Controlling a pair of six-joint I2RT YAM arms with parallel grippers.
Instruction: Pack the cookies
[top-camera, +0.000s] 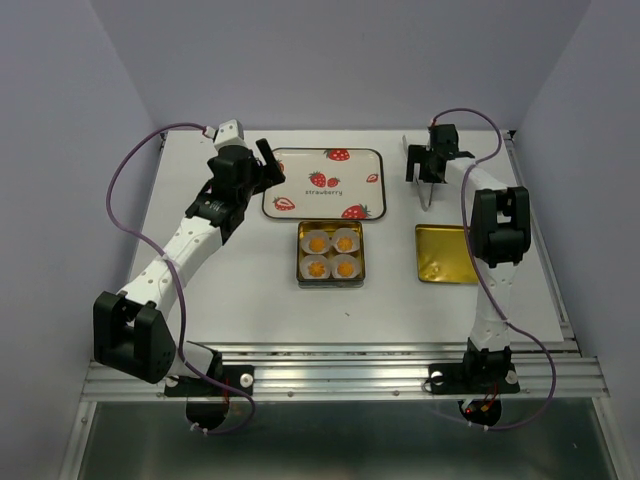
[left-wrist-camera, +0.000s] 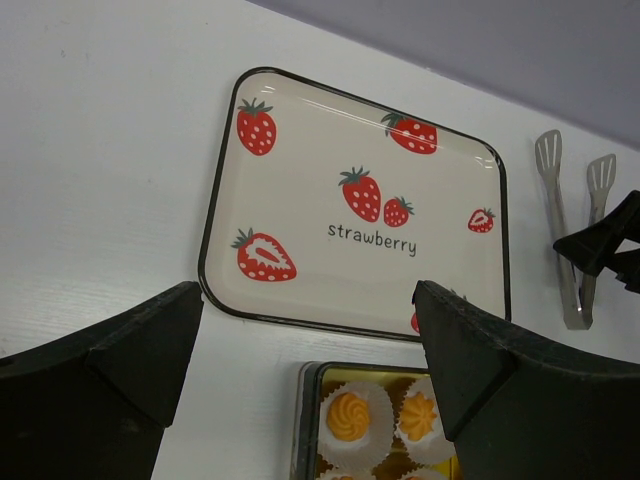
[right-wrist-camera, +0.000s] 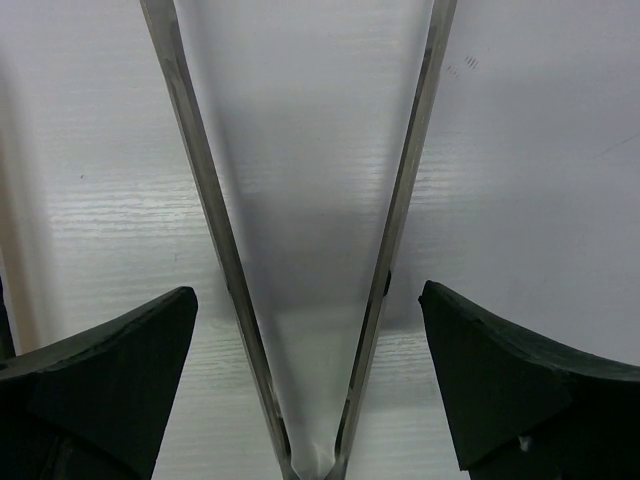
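Several cookies (top-camera: 330, 254), small orange swirls in white paper cups, sit inside the square gold tin (top-camera: 301, 256) at the table's middle. The left wrist view shows two of them (left-wrist-camera: 347, 416) at its bottom edge. My left gripper (top-camera: 267, 163) hangs open over the left edge of the strawberry tray (top-camera: 323, 183), with nothing between its fingers (left-wrist-camera: 308, 290). My right gripper (top-camera: 423, 165) is open at the back right. Metal tongs (right-wrist-camera: 215, 220) lie on the table between its fingers (right-wrist-camera: 307, 290), and neither finger touches them.
The gold lid (top-camera: 447, 254) lies flat to the right of the tin. The tongs (top-camera: 428, 192) point toward the far side, right of the tray. The strawberry tray (left-wrist-camera: 300, 200) holds nothing. Purple walls close in the table on three sides.
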